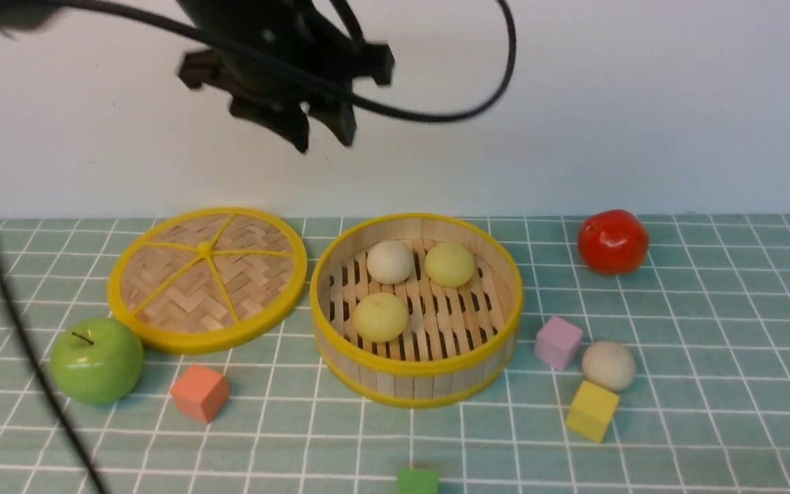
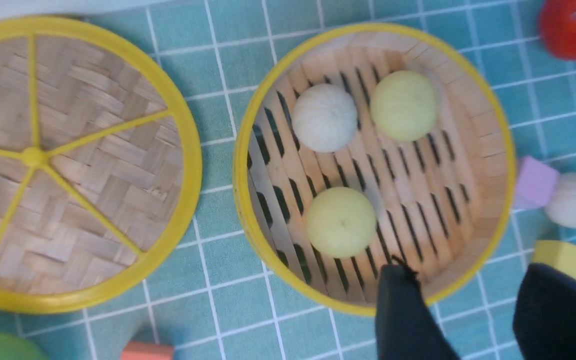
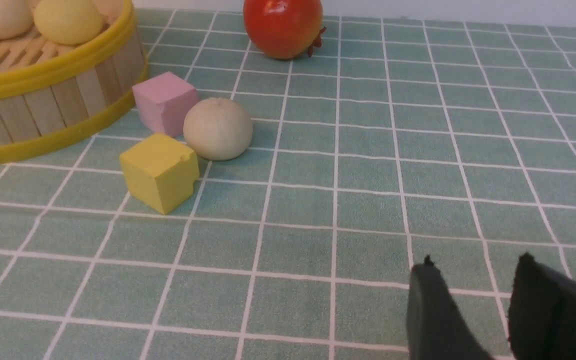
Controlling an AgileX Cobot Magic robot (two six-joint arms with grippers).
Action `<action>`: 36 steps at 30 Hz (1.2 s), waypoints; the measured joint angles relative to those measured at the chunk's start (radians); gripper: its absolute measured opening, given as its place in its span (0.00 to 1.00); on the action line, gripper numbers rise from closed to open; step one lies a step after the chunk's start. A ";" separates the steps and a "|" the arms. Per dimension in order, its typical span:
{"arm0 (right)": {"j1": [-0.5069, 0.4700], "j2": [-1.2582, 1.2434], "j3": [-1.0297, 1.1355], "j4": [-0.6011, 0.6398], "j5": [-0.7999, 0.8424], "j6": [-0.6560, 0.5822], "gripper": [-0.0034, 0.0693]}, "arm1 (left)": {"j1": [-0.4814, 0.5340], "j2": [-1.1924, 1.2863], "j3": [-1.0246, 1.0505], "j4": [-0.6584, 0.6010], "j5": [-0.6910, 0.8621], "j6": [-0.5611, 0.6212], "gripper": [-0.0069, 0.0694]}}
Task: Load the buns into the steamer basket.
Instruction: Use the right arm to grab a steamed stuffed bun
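Note:
The steamer basket stands mid-table with three buns on its slatted floor: a cream bun, a yellow-green bun behind and another yellow-green bun in front. A fourth, cream bun lies on the cloth right of the basket, between a pink cube and a yellow cube. My left gripper hangs high above the basket, open and empty; in its wrist view the left gripper is over the basket's near rim. My right gripper is open and empty, low over the cloth, well away from the loose bun.
The woven lid lies flat left of the basket. A green apple and an orange cube sit front left. A red tomato is back right. The pink cube, yellow cube and green cube lie nearby.

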 joint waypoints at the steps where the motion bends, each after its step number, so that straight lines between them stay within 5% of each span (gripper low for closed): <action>1: 0.000 0.000 0.000 0.000 0.000 0.000 0.38 | 0.000 -0.009 0.005 0.001 0.000 0.000 0.44; 8: 0.000 0.000 0.000 0.000 0.000 0.000 0.38 | 0.000 -0.383 0.305 0.001 -0.010 -0.023 0.20; 12: 0.000 0.000 0.000 0.000 0.000 0.000 0.38 | 0.000 -0.564 0.508 0.000 -0.061 -0.053 0.14; 25: 0.000 0.000 0.000 0.000 0.000 0.000 0.38 | 0.000 -1.071 1.188 -0.050 -0.248 -0.083 0.13; 36: 0.000 0.000 0.000 0.000 0.000 0.000 0.38 | 0.000 -1.138 1.227 -0.050 -0.299 -0.083 0.14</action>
